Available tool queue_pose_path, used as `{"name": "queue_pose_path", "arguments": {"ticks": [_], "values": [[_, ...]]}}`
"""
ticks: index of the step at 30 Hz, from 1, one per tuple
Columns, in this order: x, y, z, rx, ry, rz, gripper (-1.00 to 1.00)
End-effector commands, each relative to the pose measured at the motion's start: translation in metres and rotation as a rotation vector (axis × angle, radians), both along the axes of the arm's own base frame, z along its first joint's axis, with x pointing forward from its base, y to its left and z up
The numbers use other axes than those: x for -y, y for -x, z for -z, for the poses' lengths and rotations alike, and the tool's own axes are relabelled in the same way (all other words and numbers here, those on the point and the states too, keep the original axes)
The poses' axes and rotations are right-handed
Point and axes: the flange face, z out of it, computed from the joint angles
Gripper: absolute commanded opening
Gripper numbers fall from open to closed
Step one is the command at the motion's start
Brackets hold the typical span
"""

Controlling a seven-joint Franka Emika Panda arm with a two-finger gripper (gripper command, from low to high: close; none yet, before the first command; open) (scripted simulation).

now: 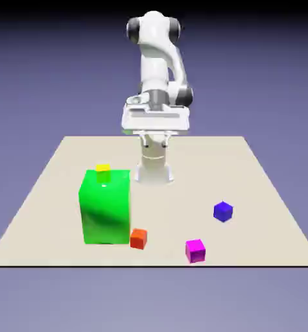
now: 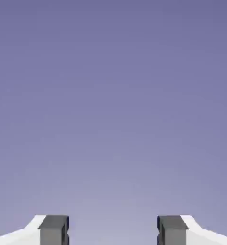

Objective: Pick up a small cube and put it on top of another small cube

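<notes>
Several small cubes lie on the beige table point(image 1: 260, 194) in the exterior view: an orange-red cube point(image 1: 138, 238) touching the front right corner of a large green block, a magenta cube point(image 1: 195, 250) near the front edge, a blue cube point(image 1: 223, 211) to the right, and a yellow cube point(image 1: 103, 171) at the green block's far top edge. Whether the yellow cube rests on the block or behind it I cannot tell. My gripper point(image 1: 155, 135) hangs high near the robot's base, far from all the cubes. In the hand view my gripper point(image 2: 113, 232) is open with only backdrop between the grey fingertips point(image 2: 54, 230).
A large green block point(image 1: 106, 207), much taller than the small cubes, stands at the exterior view's left of the table. The robot's white base point(image 1: 154, 170) stands at the far middle.
</notes>
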Motion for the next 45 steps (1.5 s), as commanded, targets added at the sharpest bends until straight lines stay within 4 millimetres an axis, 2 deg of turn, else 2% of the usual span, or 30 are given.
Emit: {"name": "queue_pose_path", "arguments": {"ticks": [1,5,8,12,16,19,22,23,29,30,31,32,38,41,45], "values": [[-0.005,-0.005,0.014,-0.054,-0.031,0.029,0.0],[-0.029,-0.018,0.071,-0.272,-0.156,0.15,0.0],[-0.049,-0.02,0.116,-0.442,-0.248,0.247,0.0],[-0.081,-0.013,0.173,-0.678,-0.366,0.382,0.0],[-0.119,0.005,0.225,-0.928,-0.477,0.523,0.0],[-0.151,0.025,0.256,-1.125,-0.553,0.63,0.0],[-0.186,0.048,0.28,-1.331,-0.621,0.735,0.0],[-0.186,0.048,0.28,-1.331,-0.621,0.735,0.0],[-0.21,0.067,0.336,-1.331,-0.622,0.735,0.0],[-0.211,0.068,0.338,-1.331,-0.621,0.735,0.0],[-0.211,0.068,0.338,-1.331,-0.621,0.735,-1.0],[-0.211,0.068,0.338,-1.331,-0.621,0.735,-1.0],[-0.187,0.049,0.282,-1.331,-0.622,0.735,-1.0],[-0.157,-0.003,0.267,-1.284,-0.742,0.876,-1.0],[-0.097,-0.07,0.246,-1.205,-0.92,1.082,-1.0]]}}
